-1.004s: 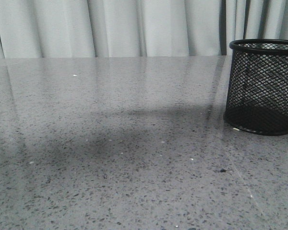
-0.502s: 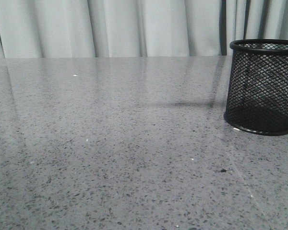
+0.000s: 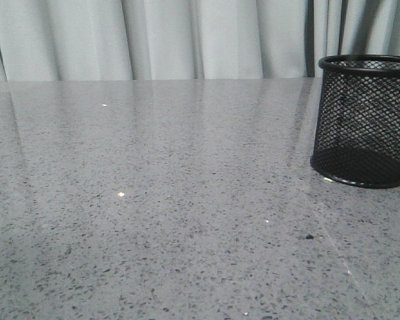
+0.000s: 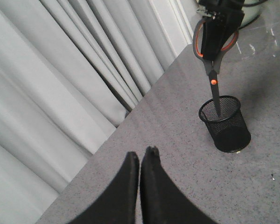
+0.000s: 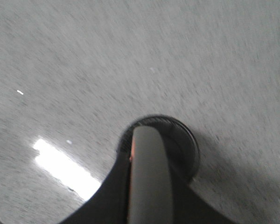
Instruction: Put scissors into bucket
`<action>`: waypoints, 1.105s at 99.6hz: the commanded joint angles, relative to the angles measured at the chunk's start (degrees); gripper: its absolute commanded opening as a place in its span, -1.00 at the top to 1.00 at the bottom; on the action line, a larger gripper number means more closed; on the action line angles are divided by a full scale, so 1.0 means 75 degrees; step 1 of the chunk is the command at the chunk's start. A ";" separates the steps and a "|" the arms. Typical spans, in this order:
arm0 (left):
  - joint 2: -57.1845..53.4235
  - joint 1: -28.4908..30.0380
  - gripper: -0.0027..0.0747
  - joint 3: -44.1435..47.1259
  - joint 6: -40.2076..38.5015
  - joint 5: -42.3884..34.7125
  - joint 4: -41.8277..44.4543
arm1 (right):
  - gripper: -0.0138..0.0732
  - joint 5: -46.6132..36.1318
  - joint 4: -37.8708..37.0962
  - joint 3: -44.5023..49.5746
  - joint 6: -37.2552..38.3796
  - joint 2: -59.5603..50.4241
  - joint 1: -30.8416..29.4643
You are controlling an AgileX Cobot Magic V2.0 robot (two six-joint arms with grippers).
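Right gripper (image 4: 218,35) clamps scissors (image 4: 213,70), blades pointing down into bucket (image 4: 225,123) on table (image 3: 187,200); left gripper (image 4: 140,161) closed, holding nothing

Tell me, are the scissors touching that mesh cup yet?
Cannot tell. In the left wrist view the scissors hang point-down over the mesh cup; their tips overlap its rim, showing neither contact nor gap.

Looking like a staged lab or test booth rather than a home: pale grey curtains (image 3: 187,37) hanging in folds as a backdrop, closing off the far edge of a speckled grey stone-look tabletop (image 3: 153,220). Lying bare and glossy, reflecting a bright patch of overhead light below the right gripper (image 5: 147,140), with the curtains running just beyond the left gripper (image 4: 140,161).
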 commanded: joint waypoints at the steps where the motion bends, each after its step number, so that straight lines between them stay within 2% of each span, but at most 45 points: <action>1: 0.0069 -0.0056 0.98 -0.0147 -0.0110 -0.0906 -0.0143 | 0.83 -0.0293 -0.0411 -0.0148 0.0153 0.0169 -0.0036; 29: 0.0069 -0.0056 0.98 -0.0147 -0.0110 -0.1010 -0.0731 | 0.83 -0.1246 -0.0292 0.0054 0.0153 0.0711 -0.0036; 66: 0.0069 -0.0056 0.98 -0.0147 -0.0110 -0.0983 -0.0795 | 0.80 -0.1418 -0.0205 0.0066 0.0153 0.1600 0.0126; 78: 0.0069 -0.0056 0.98 -0.0147 -0.0110 -0.0983 -0.0795 | 0.51 -0.1449 -0.0205 0.0066 0.0153 0.1718 0.0267; 97: 0.0069 -0.0056 0.98 -0.0147 -0.0110 -0.0983 -0.0795 | -0.29 -0.1417 -0.0191 -0.0117 0.0153 0.1718 0.0281; 102: 0.0069 -0.0056 0.98 -0.0147 -0.0118 -0.0983 -0.0795 | -0.39 -0.1397 -0.0191 -0.0277 0.0153 0.1683 0.0281; 110: 0.0069 -0.0056 0.98 -0.0033 -0.0118 -0.1063 -0.0759 | -0.41 -0.1397 -0.0207 -0.0570 0.0153 0.1552 0.0281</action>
